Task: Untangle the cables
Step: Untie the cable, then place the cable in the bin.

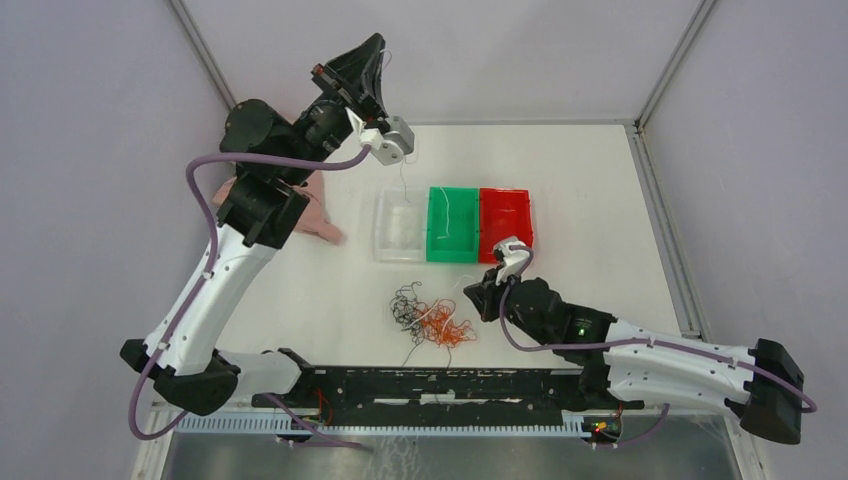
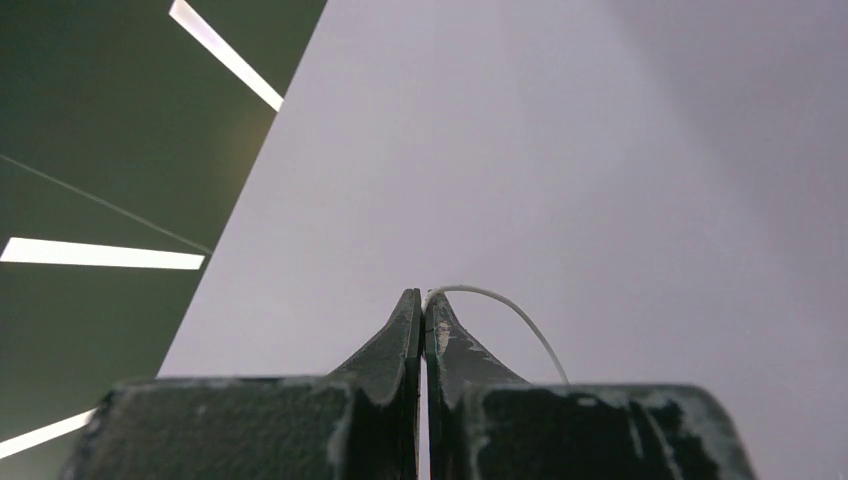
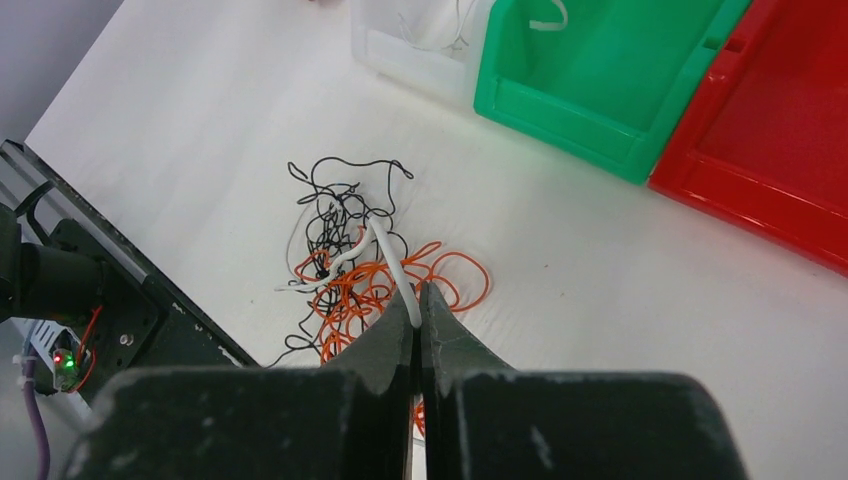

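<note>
If the right gripper [image 3: 417, 297], closed on a white cable [image 3: 395, 270], pulls fast, my guess is that the cables [image 3: 350, 270], lying near and left of the green bin [image 1: 453, 255], drag along as one wad or knot tighter. The left gripper [image 2: 422, 298], high and far-left of the green bin, is clamped on a thin white strand [image 2: 478, 290]. The strand dangles toward the clear bin [image 1: 400, 255] on the green bin's left, and a sideways swing could drop it outside.

The table [image 1: 600, 230] ends at a frame rail [image 1: 662, 235] right of the green bin, past the red bin [image 1: 505, 205]. The most open surface lies right of the green bin, past the red bin.
</note>
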Controlling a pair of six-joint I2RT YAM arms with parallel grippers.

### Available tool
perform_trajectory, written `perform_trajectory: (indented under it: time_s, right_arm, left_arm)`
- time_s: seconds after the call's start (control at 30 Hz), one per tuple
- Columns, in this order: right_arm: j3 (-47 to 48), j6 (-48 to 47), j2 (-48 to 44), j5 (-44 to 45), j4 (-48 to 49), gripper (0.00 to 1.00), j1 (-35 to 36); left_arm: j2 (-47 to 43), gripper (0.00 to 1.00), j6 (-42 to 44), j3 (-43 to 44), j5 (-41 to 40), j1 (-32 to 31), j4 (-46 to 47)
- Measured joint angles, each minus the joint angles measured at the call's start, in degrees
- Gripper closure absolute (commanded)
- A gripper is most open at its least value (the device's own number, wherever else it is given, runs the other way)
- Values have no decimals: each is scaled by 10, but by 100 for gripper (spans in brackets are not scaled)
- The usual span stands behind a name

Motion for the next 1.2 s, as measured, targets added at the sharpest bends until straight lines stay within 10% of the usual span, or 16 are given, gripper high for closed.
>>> perform_trajectory:
  time_s: [1.2]
  right_arm:
    - [1,-4,-22,2,-45,99,0]
  left_arm:
    - [69,97,-6,-11,-23,0,225]
